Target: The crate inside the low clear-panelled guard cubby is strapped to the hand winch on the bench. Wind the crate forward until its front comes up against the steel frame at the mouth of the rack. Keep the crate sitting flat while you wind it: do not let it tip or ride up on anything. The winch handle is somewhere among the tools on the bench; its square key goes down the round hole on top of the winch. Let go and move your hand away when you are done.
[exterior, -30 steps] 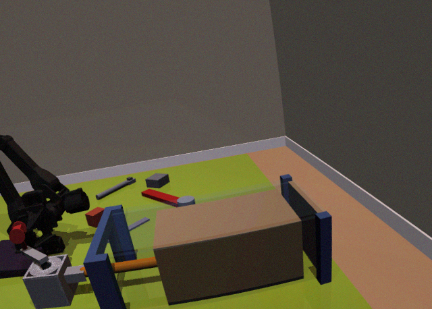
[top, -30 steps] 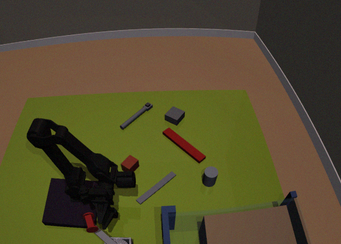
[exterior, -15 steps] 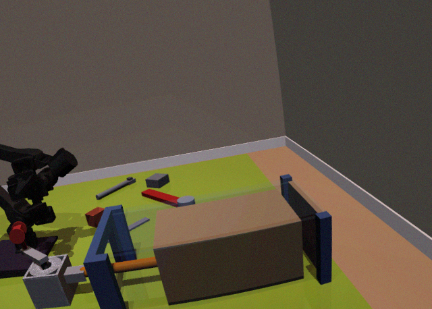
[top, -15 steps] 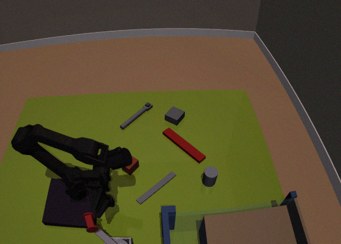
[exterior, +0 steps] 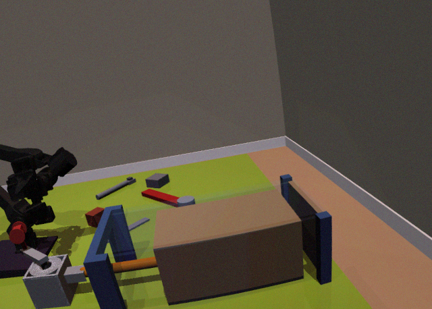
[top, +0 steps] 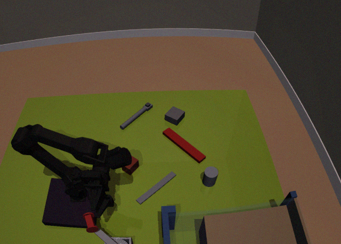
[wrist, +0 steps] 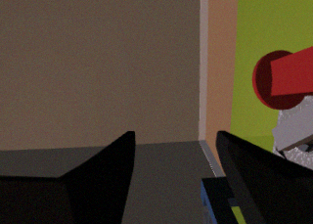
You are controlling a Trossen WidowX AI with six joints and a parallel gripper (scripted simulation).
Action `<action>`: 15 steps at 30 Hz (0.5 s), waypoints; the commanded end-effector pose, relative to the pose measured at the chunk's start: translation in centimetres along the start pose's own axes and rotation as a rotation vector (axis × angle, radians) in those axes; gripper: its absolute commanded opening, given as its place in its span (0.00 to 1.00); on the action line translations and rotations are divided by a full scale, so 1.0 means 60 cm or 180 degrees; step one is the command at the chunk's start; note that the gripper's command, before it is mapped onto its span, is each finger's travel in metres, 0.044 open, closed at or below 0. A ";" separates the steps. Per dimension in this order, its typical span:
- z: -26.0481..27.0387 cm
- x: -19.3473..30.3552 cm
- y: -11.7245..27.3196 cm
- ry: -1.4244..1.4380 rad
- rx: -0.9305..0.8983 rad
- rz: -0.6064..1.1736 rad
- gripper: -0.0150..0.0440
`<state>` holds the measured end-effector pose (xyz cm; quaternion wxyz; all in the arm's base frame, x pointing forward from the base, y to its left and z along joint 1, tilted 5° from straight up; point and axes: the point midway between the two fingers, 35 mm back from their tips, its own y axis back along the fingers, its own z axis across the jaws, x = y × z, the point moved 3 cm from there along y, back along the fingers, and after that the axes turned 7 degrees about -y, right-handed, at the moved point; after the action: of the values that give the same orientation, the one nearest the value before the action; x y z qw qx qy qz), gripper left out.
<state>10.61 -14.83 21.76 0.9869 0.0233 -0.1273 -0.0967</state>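
The crate (top: 248,222) (exterior: 227,264) sits flat in the clear-panelled cubby, with a gap between its front and the blue frame (top: 165,222) (exterior: 99,239) at the mouth. An orange strap (exterior: 134,264) runs from the crate through the frame to the grey winch (exterior: 48,291) (top: 126,240). The winch handle stands on top of the winch; its grey arm (top: 104,236) (exterior: 36,255) points away from the crate and ends in a red grip (top: 90,222) (exterior: 17,232) (wrist: 293,79). My gripper (top: 100,209) (wrist: 176,138) is open and empty beside the red grip, which lies outside the fingers.
A grey rod tool (top: 135,117) (exterior: 113,189), a grey block (top: 175,114) (exterior: 157,180), a red bar (top: 184,145) (exterior: 160,195), a grey cylinder (top: 210,176), a flat grey strip (top: 156,187) and a red block (top: 132,165) (exterior: 94,216) lie on the green bench.
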 end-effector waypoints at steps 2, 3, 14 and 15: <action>-0.001 0.000 0.000 -0.0006 -0.0001 0.0000 0.66; -0.001 0.001 -0.001 0.0054 0.0021 -0.0009 0.71; -0.017 0.021 -0.066 0.3440 0.1701 0.0124 1.00; -0.019 0.021 -0.072 0.3717 0.1885 0.0226 1.00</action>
<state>11.12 -16.99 21.23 0.9710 0.1681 0.1433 -0.0917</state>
